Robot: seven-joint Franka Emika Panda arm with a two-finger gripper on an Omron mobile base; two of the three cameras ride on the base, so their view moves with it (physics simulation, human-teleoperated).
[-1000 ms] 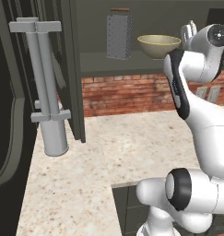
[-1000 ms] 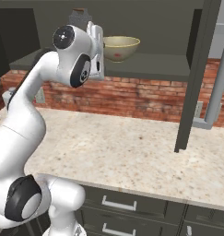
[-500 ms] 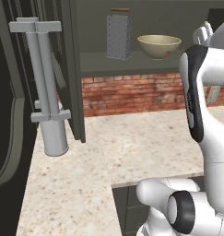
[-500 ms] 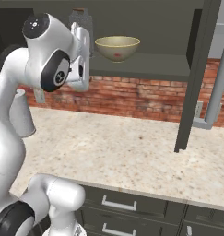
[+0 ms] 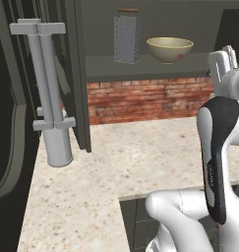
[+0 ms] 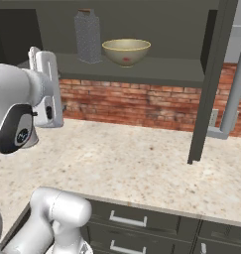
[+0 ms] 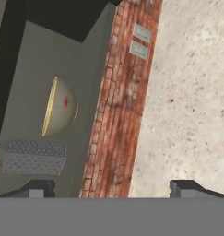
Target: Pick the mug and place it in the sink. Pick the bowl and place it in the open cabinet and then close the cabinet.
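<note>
Wide olive-tan bowl [image 6: 126,51] shelved in open dark grey-green cabinet [image 5: 145,68] beside metal grater [image 6: 88,35], awaiting door closure; claw [image 7: 113,189] spread, empty.

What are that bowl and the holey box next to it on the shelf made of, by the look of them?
The bowl looks like glazed ceramic: smooth olive-tan with a paler rim. The box grater looks like dull grey metal, dotted all over with small holes. Both are rendered, so this is a guess.

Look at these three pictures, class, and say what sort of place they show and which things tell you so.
A kitchen, rendered rather than real. An open wall cabinet holds a bowl and a box grater on its shelf, above a speckled stone counter with a red brick backsplash and drawers below.
</note>
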